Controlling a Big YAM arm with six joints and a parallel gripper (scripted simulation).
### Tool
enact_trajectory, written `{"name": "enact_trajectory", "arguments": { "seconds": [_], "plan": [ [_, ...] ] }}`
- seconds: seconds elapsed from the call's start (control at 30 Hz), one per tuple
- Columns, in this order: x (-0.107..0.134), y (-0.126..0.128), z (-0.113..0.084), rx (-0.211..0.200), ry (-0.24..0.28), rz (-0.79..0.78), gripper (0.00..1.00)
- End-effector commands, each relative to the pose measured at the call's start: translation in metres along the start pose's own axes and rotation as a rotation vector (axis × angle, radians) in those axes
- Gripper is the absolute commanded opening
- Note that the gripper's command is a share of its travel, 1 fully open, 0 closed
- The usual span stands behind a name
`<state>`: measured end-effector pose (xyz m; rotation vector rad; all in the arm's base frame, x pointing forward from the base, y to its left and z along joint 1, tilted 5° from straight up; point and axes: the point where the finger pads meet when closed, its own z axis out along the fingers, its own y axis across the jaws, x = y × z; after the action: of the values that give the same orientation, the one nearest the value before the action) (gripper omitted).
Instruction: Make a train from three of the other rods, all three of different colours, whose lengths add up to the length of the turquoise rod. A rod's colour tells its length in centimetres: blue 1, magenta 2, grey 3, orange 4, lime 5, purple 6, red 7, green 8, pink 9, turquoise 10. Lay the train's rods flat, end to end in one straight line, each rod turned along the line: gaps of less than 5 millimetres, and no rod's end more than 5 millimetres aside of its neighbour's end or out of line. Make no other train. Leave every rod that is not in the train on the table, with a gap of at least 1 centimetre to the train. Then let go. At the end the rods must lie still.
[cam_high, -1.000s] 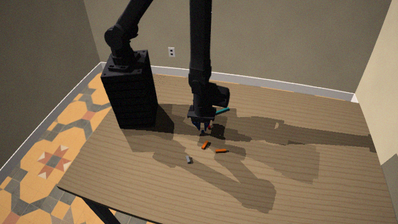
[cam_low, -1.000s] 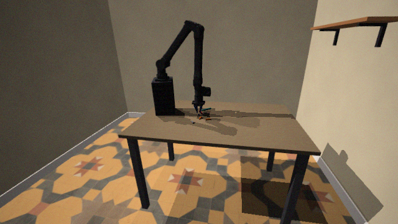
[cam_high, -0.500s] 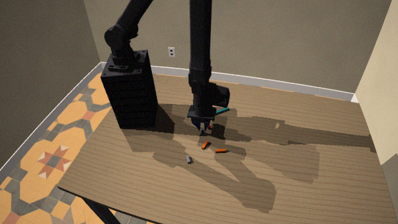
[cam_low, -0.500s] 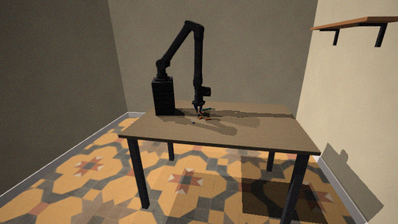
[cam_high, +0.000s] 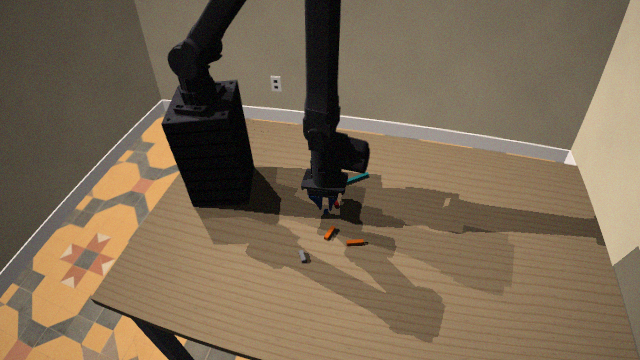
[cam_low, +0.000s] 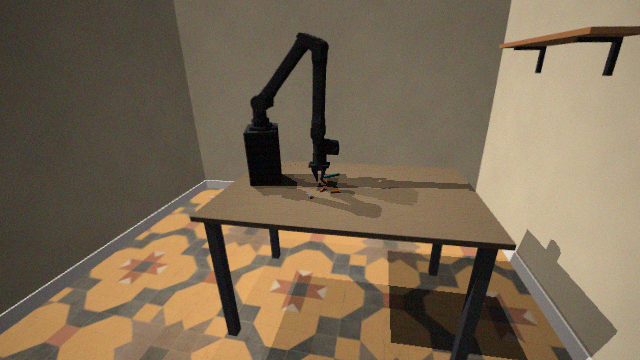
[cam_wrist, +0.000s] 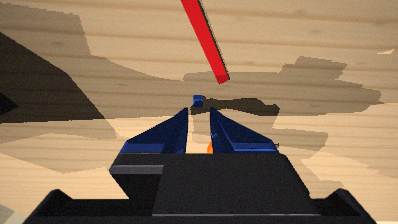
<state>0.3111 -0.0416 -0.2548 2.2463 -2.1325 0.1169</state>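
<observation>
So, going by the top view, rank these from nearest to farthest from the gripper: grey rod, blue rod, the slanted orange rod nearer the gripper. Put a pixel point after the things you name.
1. Blue rod (cam_high: 326, 212) (cam_wrist: 198, 101): right by the fingertips.
2. Slanted orange rod (cam_high: 330, 233) (cam_low: 322, 189) (cam_wrist: 210, 148): below them in the picture.
3. Grey rod (cam_high: 303, 257) (cam_low: 310, 196): farther down, toward picture left.
</observation>
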Motion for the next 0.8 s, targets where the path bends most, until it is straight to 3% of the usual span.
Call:
{"name": "enact_trajectory", "arguments": {
  "seconds": [0.0, 0.77],
  "plan": [
    [0.0008, 0.0011, 0.0049, 0.003, -0.005, 0.002, 0.23],
    [0.0001, 0.0068, 0.0046, -0.004, -0.007, 0.001, 0.23]
  ]
}}
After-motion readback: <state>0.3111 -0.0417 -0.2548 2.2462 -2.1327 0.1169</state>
